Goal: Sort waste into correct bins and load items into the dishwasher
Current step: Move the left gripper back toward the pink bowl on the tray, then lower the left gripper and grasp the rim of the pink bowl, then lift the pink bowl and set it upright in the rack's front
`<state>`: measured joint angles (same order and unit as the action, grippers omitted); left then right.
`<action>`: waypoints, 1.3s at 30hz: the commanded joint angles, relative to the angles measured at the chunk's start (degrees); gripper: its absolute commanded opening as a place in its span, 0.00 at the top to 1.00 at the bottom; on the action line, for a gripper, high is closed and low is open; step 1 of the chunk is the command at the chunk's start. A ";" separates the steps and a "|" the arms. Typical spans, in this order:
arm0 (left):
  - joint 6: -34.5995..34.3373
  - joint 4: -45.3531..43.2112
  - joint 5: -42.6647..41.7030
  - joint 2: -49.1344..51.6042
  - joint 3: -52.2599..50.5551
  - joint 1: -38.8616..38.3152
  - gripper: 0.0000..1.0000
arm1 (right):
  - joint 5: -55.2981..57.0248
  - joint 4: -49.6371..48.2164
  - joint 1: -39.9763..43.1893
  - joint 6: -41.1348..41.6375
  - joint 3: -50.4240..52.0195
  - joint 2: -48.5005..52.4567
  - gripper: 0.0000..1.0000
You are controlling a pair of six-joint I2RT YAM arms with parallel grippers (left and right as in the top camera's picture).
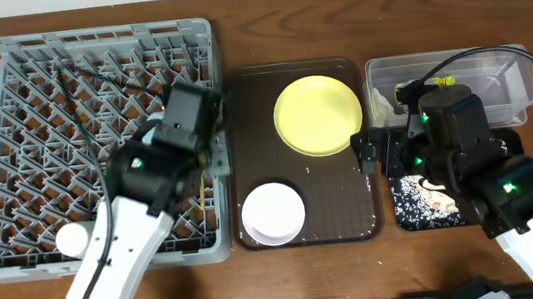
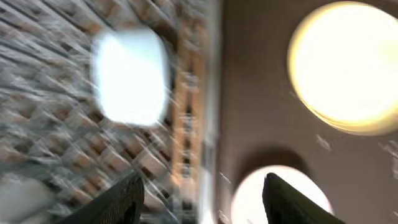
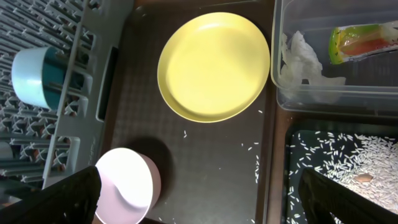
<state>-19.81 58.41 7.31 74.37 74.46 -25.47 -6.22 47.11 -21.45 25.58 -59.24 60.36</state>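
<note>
The grey dish rack (image 1: pixel 15 148) fills the left side. A light blue bowl (image 3: pixel 36 74) stands in it, and a small white cup (image 1: pixel 71 238) sits at its near left. On the brown tray (image 1: pixel 340 224) lie the yellow plate (image 1: pixel 318 113) and the white-pinkish bowl (image 1: pixel 273 212). My left gripper (image 2: pixel 202 199) is open and empty above the rack's right edge; its view is blurred. My right gripper (image 3: pixel 211 196) is open and empty above the tray's right side. The wrapper (image 3: pixel 364 40) and tissue (image 3: pixel 301 59) lie in the clear tub (image 1: pixel 526 90). The chopsticks are out of view.
The black tray (image 3: pixel 295 186) holds rice crumbs (image 3: pixel 348 162) and sits partly under my right arm. A few rice grains (image 3: pixel 255 158) are scattered on the brown tray. Bare wooden table (image 1: pixel 290 268) runs along the back edge.
</note>
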 commanded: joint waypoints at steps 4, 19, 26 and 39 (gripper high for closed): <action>-4.76 -1.77 -14.43 3.63 -10.64 -0.13 0.39 | -0.04 0.00 0.76 0.09 -0.74 0.02 0.01; -8.22 -9.60 -6.78 21.51 -15.65 -5.79 0.49 | -0.04 -0.13 0.76 0.09 -0.74 0.02 0.01; -8.68 -13.09 -16.37 23.98 -15.63 -5.86 0.73 | -0.04 -0.13 0.76 0.07 -0.74 0.04 0.01; -4.37 -17.64 -31.26 16.87 -13.38 -2.97 0.93 | -0.07 0.07 0.76 0.07 -0.74 0.02 0.01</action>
<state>-26.55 39.64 -21.54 97.34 58.98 -30.87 -6.22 47.00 -21.45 25.58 -59.24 60.36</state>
